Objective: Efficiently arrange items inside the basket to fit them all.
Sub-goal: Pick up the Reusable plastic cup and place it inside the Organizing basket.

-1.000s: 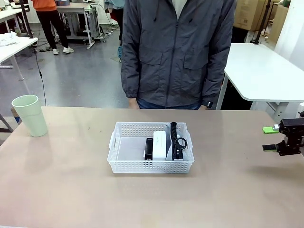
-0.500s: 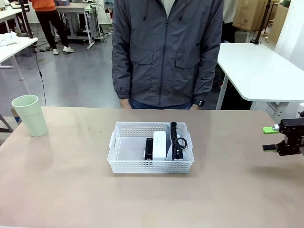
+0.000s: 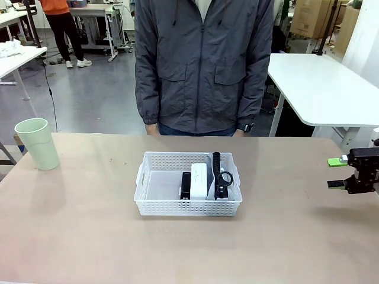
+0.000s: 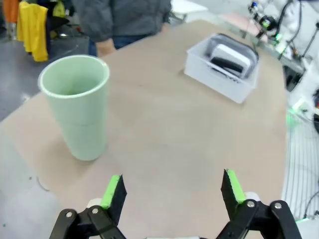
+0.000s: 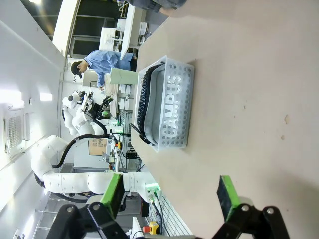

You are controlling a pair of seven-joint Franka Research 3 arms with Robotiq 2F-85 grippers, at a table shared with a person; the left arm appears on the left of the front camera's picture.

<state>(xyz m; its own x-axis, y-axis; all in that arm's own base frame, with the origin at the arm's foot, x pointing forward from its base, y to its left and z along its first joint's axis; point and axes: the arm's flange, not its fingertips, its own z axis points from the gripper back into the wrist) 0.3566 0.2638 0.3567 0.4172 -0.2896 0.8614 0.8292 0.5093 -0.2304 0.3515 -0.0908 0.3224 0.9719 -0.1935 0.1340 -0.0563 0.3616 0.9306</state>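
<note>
Front view, mid-surface (image 3: 89,236): basket (image 3: 188,207) with a long side toward the camera, box (image 3: 199,180) standing on edge near its middle, block (image 3: 185,186) tight against the box's left face, strap (image 3: 216,168) and pouch (image 3: 231,174) wedged along the right wall, all three crowded into the right half. Cup (image 3: 37,144) upright at the far-left corner of the surface, outside the basket and well apart from it. Right end effector (image 3: 339,173) at the right edge, above the surface, green pads pointing left, spread wide and gripping nothing. Left wrist view: cup (image 4: 77,107) close up, ahead and to the left of the left end effector (image 4: 172,177), whose fingers stand wide apart with only bare surface between them; basket (image 4: 219,82) farther off toward the upper right, the box's white top showing above the rim. Right wrist view, rolled sideways: the basket's short right wall (image 5: 182,107) facing the right end effector (image 5: 172,181), grey pouch (image 5: 159,99) pressed against it from inside, "CAMPUS" readable through the perforations, lettering the front view hides; strap (image 5: 144,107) running along the pouch's top edge. Open surface between each end effector and the nearest thing. Beyond the far edge, straight behind the basket, a person (image 3: 201,65) in a grey jacket, arms hanging, hands at the surface's edge. Off to the far right, a white table (image 3: 320,89).
</note>
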